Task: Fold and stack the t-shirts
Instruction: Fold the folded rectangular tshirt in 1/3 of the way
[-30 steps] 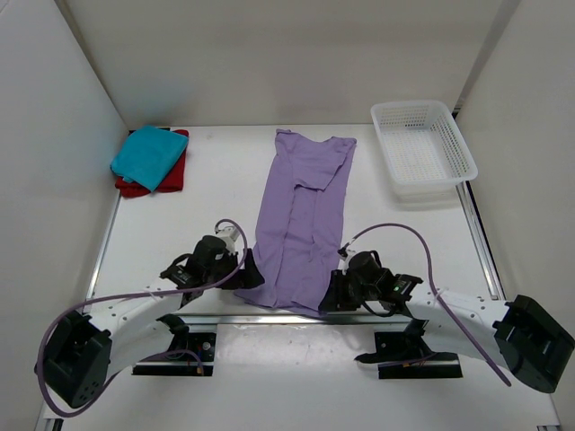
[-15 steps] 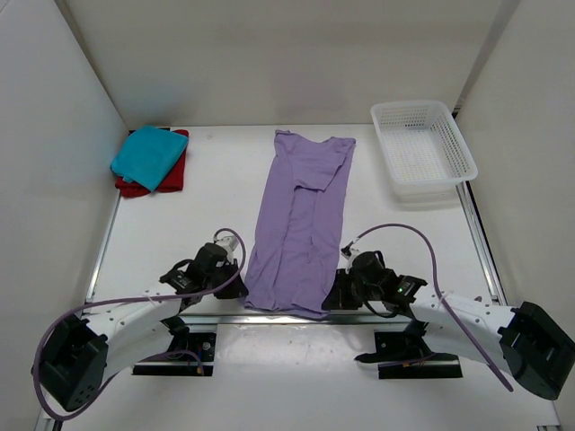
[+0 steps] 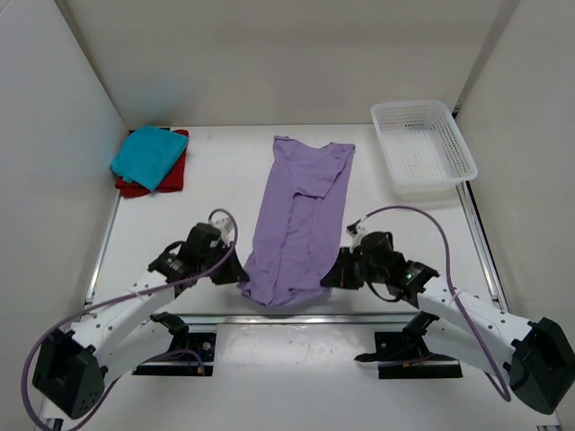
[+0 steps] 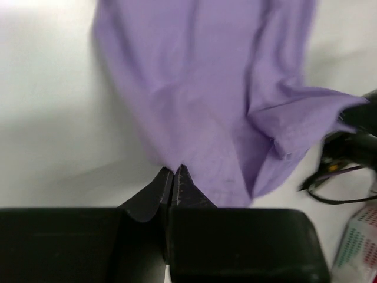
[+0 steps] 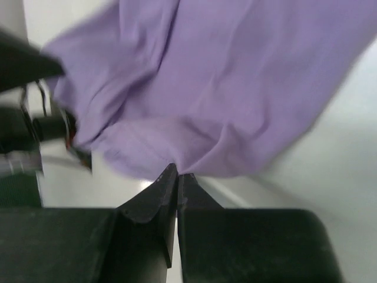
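- Pinching the lower hem corners of the purple shirt (image 3: 301, 211), my left gripper (image 3: 237, 274) and right gripper (image 3: 329, 277) both clamped.
- Its long axis runs up-frame, away from both alike.

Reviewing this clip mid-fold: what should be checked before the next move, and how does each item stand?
1. Left gripper shut on lavender shirt hem: ok.
2. Right gripper shut on hem: ok.
3. Hem taut between grippers: not ok, it bunches.
4. Far end flat on table: ok.
5. Basket clear of fold path: ok.
6. Teal shirt lies on red shirt: ok.
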You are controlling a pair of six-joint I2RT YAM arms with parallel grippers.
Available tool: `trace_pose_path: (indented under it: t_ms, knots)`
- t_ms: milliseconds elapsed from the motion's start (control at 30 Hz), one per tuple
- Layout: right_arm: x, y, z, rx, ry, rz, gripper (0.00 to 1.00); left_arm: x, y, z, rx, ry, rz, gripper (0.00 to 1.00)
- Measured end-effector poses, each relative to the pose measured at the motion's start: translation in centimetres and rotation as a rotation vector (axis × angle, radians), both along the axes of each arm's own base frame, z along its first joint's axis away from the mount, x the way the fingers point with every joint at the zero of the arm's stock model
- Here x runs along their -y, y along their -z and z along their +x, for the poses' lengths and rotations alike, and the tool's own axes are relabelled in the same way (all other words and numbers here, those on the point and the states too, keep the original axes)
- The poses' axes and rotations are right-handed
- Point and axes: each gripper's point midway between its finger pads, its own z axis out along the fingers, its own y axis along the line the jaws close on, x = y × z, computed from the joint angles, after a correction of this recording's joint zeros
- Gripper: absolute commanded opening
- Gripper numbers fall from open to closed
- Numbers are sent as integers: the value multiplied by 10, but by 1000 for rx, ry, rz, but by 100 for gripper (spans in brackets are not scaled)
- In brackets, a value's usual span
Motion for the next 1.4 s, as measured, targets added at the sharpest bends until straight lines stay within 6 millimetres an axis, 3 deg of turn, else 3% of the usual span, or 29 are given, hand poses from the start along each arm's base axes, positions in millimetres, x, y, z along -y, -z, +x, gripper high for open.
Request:
trace_pose_path:
  t_ms: [100,267,400,500,633,733,967,1000,1033,1067,1133,1200,1233,1300,1367,1400]
  knots:
    - [19,-18,51,66,115,-2,0,19,-37,44,48,10,-17,0]
    - [61,-27,125,105,282,-20,0,40,-74,154,114,-32,-28,0]
    - [81,-26,171,110,340,-36,0,57,-67,229,123,-45,0,0]
    - [84,-22,198,109,346,-36,0,64,-44,264,103,-54,22,0]
    - [84,-10,225,90,344,-36,0,56,-3,280,21,-85,52,0]
    - [82,1,246,77,334,-44,0,48,14,287,-14,-112,60,4]
    - [81,16,277,63,339,-58,1,51,2,316,36,-138,10,20]
    - [81,15,280,68,342,-60,5,53,-3,322,51,-137,1,27]
    - [81,13,283,75,344,-60,9,55,-7,327,66,-135,-6,41]
    - [81,12,286,81,347,-61,18,56,-10,331,80,-131,-11,48]
    - [82,8,289,95,350,-62,31,57,-16,336,100,-132,-19,82]
    - [83,6,290,101,353,-65,44,55,-19,339,109,-141,-28,81]
    - [83,4,289,107,352,-73,46,52,-19,339,114,-151,-31,73]
    - [83,-4,285,132,352,-90,45,44,-19,333,115,-168,-35,69]
    - [82,-18,278,177,355,-103,30,37,-19,318,111,-176,-33,65]
    - [78,-27,270,212,354,-108,15,33,-21,309,118,-182,-32,65]
